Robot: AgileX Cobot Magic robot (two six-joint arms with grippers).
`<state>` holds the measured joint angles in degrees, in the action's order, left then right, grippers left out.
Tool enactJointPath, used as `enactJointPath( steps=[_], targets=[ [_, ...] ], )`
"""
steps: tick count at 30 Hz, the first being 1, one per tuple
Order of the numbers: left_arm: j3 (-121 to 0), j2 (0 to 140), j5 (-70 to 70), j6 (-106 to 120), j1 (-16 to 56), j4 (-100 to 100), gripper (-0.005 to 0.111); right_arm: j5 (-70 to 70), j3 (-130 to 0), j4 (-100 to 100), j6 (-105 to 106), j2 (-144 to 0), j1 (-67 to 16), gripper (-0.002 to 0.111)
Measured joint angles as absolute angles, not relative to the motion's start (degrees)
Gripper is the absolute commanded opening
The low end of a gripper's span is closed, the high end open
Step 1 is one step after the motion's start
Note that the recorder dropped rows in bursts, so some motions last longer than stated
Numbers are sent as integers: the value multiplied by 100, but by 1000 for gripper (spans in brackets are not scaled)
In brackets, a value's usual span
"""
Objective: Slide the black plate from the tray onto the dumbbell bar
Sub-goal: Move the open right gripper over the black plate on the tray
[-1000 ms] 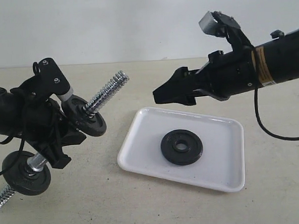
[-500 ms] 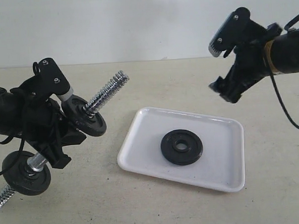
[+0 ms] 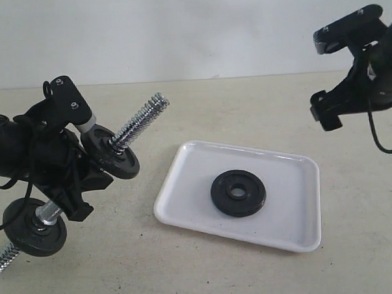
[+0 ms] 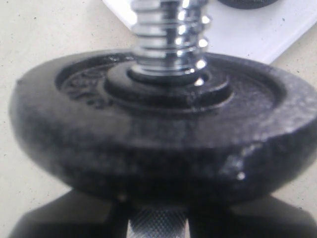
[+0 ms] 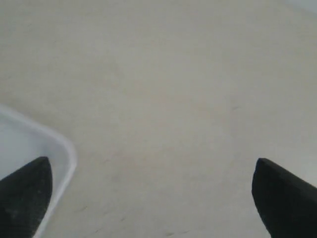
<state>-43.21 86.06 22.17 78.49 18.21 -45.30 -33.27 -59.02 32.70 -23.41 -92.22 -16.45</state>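
Observation:
The black plate [image 3: 238, 193] lies flat in the white tray [image 3: 184, 180]. My left gripper [image 3: 64, 185] is shut on the knurled middle of the dumbbell bar [image 3: 141, 121], which tilts with its free threaded end up and to the right. In the left wrist view the gripper [image 4: 158, 225] holds the bar [image 4: 168, 34] just behind a greyer disc [image 4: 163, 144]. The plate's edge [image 4: 247, 4] shows beyond it. My right gripper [image 3: 328, 112] hangs open, high and right of the tray. Its view shows the gripper [image 5: 153, 198] over bare table beside a tray corner [image 5: 59, 148].
Two dull grey discs ride on the bar, one [image 3: 114, 160] above my left gripper and one [image 3: 33, 227] below it. The bar's lower threaded end [image 3: 2, 258] reaches the left edge of the exterior view. The beige table [image 3: 246, 106] runs back to a pale wall.
My right arm has drawn back from above the tray's far side to the upper right and turned. The left arm, the bar and the black plate have not moved.

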Motion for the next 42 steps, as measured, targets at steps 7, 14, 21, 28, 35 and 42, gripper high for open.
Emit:
enactJointPath(
  steps=[7, 14, 21, 28, 35, 42],
  targets=[
    [-4321, 8606, 2217, 7849, 1821, -4530, 4, -3237, -6076, -844, 1219, -9222, -1656, 101],
    [-4321, 8606, 2217, 7849, 1821, -4530, 4, -3416, -6111, -1936, 2131, -9222, -1656, 101],
    [-4321, 8606, 2217, 7849, 1821, -4530, 4, -3557, -6111, -3278, 2556, -9222, -1656, 101],
    [-4321, 8606, 2217, 7849, 1821, -4530, 4, -3194, -6111, -4472, 2547, -9222, -1656, 101],
    [-4321, 8606, 2217, 7849, 1821, -4530, 4, -3140, -6111, -4687, 2537, -9222, -1656, 101],
    [-4321, 8606, 2217, 7849, 1821, -4530, 4, -3029, -6111, -4725, 2436, -9222, -1656, 101]
  ],
)
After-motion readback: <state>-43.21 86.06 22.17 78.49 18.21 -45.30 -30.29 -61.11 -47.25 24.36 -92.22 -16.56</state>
